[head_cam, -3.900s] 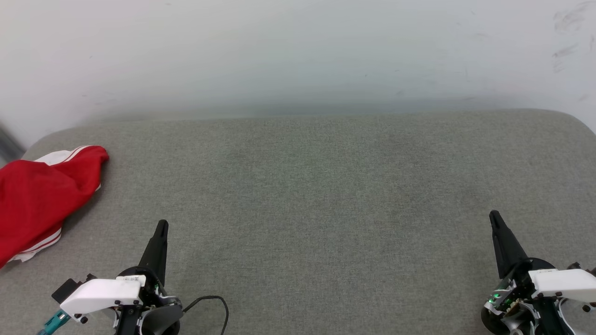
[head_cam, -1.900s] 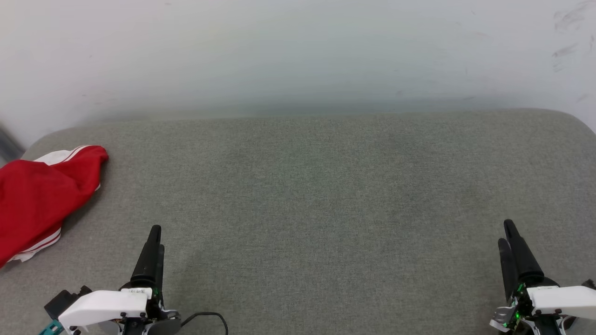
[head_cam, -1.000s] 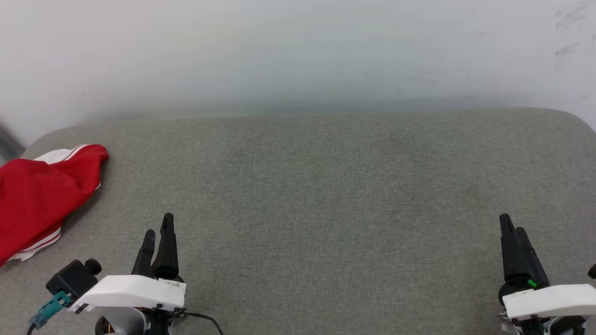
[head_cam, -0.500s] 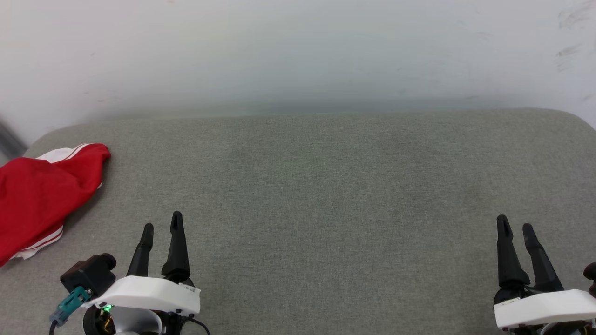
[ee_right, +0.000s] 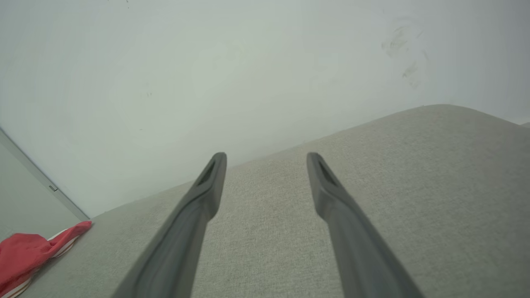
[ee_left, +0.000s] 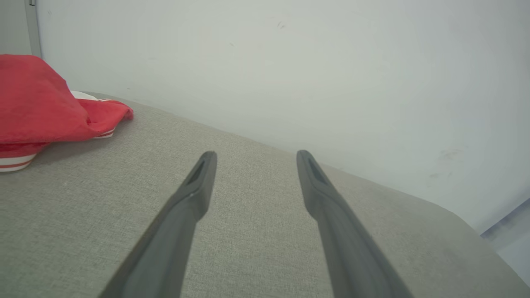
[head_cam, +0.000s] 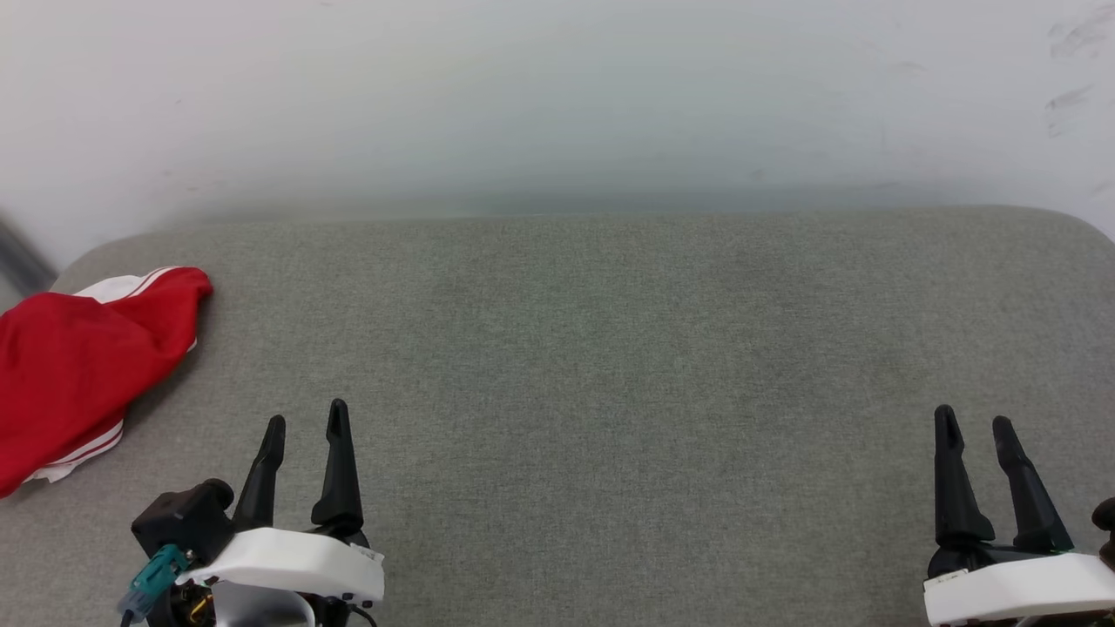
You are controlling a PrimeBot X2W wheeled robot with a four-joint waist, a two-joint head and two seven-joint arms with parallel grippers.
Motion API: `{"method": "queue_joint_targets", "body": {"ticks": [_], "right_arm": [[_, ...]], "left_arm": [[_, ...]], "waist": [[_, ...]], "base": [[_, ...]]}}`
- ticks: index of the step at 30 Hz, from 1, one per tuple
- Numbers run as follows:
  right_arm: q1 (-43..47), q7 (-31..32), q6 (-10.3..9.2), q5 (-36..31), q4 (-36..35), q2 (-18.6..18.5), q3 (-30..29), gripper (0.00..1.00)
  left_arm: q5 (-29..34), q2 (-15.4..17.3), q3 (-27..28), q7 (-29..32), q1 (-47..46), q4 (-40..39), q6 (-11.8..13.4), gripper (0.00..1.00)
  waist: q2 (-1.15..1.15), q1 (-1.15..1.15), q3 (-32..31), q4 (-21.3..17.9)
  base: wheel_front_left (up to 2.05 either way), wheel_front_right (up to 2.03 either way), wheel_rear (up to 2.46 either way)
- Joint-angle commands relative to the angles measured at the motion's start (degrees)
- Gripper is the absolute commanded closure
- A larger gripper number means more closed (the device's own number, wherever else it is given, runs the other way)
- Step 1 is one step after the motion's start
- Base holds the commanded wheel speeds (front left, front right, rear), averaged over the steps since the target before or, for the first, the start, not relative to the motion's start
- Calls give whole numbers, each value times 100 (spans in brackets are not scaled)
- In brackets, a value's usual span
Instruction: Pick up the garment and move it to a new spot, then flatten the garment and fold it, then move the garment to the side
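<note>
The garment (head_cam: 74, 366) is a red shirt with white striped trim, lying bunched at the far left edge of the grey cushioned surface (head_cam: 610, 348). It also appears at the upper left of the left wrist view (ee_left: 37, 103) and the lower left corner of the right wrist view (ee_right: 29, 252). My left gripper (head_cam: 307, 424) is open at the lower left, to the right of the garment and apart from it. My right gripper (head_cam: 971, 425) is open at the lower right, far from the garment. Both hold nothing.
A pale wall (head_cam: 557, 96) rises right behind the surface's far edge. The surface has rounded corners at the far left and far right. A dark strip (head_cam: 17, 257) shows at the left edge by the wall.
Both grippers have turned about their wrists, so their two fingers now show side by side with a gap. The garment has not moved; the view shifted slightly.
</note>
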Motion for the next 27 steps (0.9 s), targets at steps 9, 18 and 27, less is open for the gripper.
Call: {"method": "queue_joint_targets", "body": {"ticks": [9, 18, 27], "right_arm": [[108, -170, 0, -495, -202, -10, -11, 0], [201, -283, 0, -886, -339, -10, 11, 0], [273, -385, 0, -1152, -433, -10, 53, 0]], "left_arm": [[592, -1, -38, -170, 55, -139, -134, 0], [1057, -36, -43, -288, 128, -167, -237, 0], [1448, -84, -10, -397, 169, -135, -301, 0]], "waist": [[0, 0, -10, 26], [0, 0, -19, 43], [0, 0, -25, 77]], "base": [[0, 0, 0], [0, 0, 0], [0, 0, 0]]}}
